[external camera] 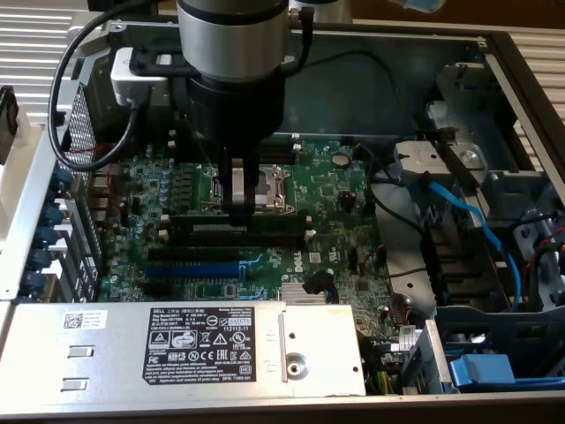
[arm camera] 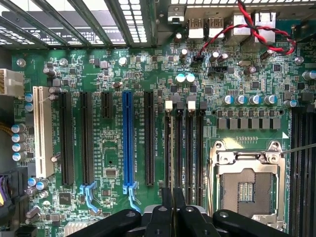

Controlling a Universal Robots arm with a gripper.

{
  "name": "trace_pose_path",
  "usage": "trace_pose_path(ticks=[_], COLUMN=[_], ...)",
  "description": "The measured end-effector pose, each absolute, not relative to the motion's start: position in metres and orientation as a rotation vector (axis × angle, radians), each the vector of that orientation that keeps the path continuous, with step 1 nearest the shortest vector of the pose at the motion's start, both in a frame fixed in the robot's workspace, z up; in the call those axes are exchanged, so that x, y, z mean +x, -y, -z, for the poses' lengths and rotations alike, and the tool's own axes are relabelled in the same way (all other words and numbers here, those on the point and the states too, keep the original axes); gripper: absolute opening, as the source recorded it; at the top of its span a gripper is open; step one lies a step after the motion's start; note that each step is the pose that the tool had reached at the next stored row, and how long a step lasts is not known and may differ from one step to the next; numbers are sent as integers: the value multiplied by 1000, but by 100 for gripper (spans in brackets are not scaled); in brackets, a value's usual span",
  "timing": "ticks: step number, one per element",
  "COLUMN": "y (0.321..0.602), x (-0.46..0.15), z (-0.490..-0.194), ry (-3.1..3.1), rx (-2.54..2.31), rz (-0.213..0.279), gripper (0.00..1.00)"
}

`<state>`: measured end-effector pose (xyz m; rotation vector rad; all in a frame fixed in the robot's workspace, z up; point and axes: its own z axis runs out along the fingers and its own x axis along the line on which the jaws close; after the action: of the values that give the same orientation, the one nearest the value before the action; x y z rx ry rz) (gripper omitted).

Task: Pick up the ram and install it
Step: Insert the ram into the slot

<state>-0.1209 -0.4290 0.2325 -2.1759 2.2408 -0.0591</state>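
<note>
The ram (external camera: 237,228), a long dark stick with a pale label strip, stands on edge in one of the black memory slots (external camera: 291,238) on the green motherboard (external camera: 335,194). My gripper (external camera: 238,205) hangs straight above its middle, fingertips at its top edge. In the wrist view the two black fingers (arm camera: 167,207) press together, so the gripper (arm camera: 173,197) is shut over the row of memory slots (arm camera: 190,148). From there I cannot tell the ram apart from the slots.
A blue expansion slot (external camera: 190,268) (arm camera: 127,138) lies beside the memory slots. The open CPU socket (external camera: 269,185) (arm camera: 247,182) sits behind the gripper. A grey power supply box (external camera: 177,349) fills the front, and a blue cable (external camera: 468,221) crosses the drive bay on the exterior view's right.
</note>
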Motion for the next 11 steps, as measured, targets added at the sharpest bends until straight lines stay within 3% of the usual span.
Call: trace_pose_path(ticks=[11], y=[429], x=[-124], z=[-232], ry=[-2240], rx=[-2174], rz=[56], gripper=[12])
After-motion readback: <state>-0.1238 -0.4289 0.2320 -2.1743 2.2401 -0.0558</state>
